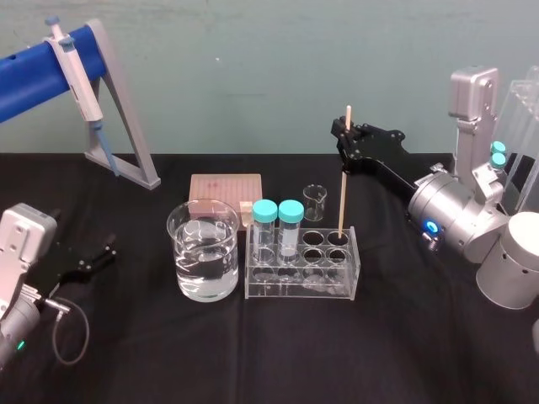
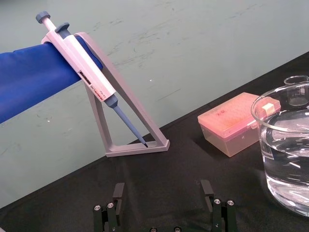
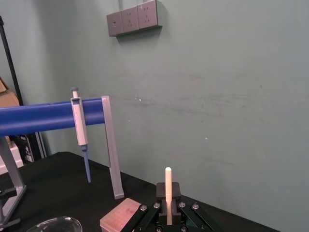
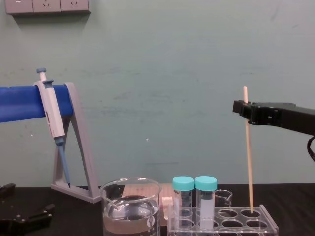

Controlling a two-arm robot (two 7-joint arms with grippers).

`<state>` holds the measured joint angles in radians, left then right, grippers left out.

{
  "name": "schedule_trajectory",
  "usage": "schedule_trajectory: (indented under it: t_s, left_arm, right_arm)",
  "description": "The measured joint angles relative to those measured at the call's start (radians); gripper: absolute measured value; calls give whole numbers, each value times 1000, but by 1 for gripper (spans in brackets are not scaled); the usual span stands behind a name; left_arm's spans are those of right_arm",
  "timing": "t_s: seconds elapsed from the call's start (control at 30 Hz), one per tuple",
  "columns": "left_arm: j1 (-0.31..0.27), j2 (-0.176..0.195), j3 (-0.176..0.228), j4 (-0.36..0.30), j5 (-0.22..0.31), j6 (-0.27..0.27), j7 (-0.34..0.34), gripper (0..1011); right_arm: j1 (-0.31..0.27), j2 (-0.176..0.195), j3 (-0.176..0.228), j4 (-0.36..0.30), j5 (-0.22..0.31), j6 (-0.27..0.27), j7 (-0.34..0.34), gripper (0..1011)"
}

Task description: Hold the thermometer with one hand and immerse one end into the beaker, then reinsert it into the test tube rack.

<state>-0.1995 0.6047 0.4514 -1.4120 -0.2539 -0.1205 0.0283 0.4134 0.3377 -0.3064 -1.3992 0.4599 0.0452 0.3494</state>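
Note:
The thermometer (image 1: 343,202) (image 4: 248,157) stands nearly upright, its lower end in the far right hole of the test tube rack (image 1: 303,284) (image 4: 222,225). My right gripper (image 1: 345,135) (image 4: 244,109) is shut on the rod just below its top, whose tip (image 3: 168,186) rises between the fingers in the right wrist view. The beaker (image 1: 203,250) (image 4: 130,209) (image 2: 287,145), about half full of clear liquid, sits just left of the rack. My left gripper (image 1: 105,252) (image 2: 163,193) rests open at the table's left, holding nothing.
Two teal-capped tubes (image 1: 278,229) stand in the rack's left holes. A small glass beaker (image 1: 314,202) and a pink tip box (image 1: 225,195) sit behind. A grey-and-blue pipette (image 1: 80,84) hangs on the grey stand with a blue bar (image 1: 126,126) at back left.

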Motion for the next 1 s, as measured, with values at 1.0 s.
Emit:
schedule_trajectory:
  t_s: [1.0]
  left_arm:
    - [0,0,0,0,0,0,0,1004]
  right_arm:
    - [7,-44,-11,121,-41,-20,21,53]
